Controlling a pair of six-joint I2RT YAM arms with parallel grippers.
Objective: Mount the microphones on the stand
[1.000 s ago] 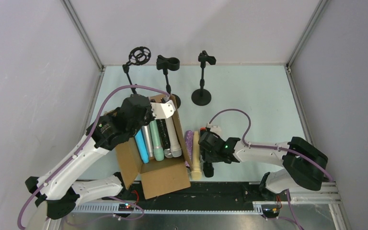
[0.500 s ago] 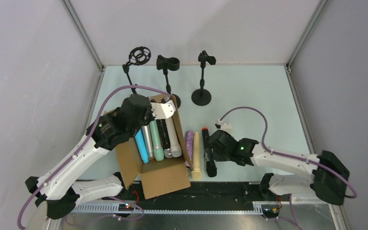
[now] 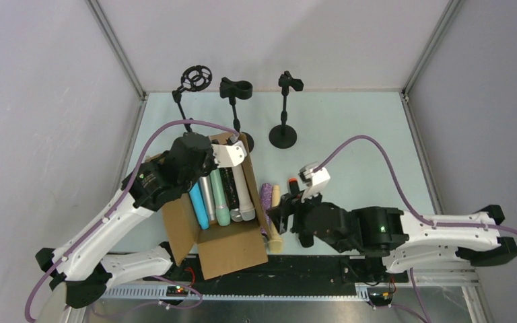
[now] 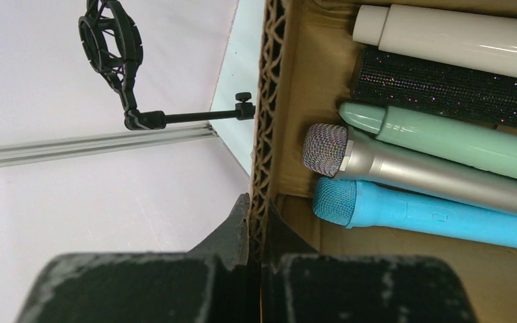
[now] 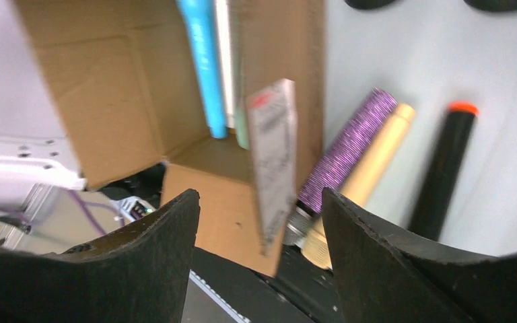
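Three black stands rise at the back: one with a ring mount [image 3: 195,77], one [image 3: 235,88] beside it, and one [image 3: 288,83] to the right. Blue [image 4: 431,215], silver [image 4: 404,168], mint [image 4: 444,138], black glittery [image 4: 444,87] and cream [image 4: 458,37] microphones lie in the cardboard box [image 3: 225,249]. My left gripper [image 4: 256,202] is shut on the box's far wall [image 4: 266,101]. Purple [image 5: 350,151], cream [image 5: 370,168] and orange-tipped black [image 5: 444,175] microphones lie on the table right of the box. My right gripper [image 5: 259,198] hovers open near their near ends, holding nothing.
A labelled box flap [image 5: 272,161] stands left of the loose microphones. The nearest stand's round base [image 3: 283,136] sits behind them. Enclosure walls close in the left, right and back, and a black rail [image 3: 323,266] runs along the front edge.
My right arm has risen, and its gripper now faces the box. The left arm has not moved.
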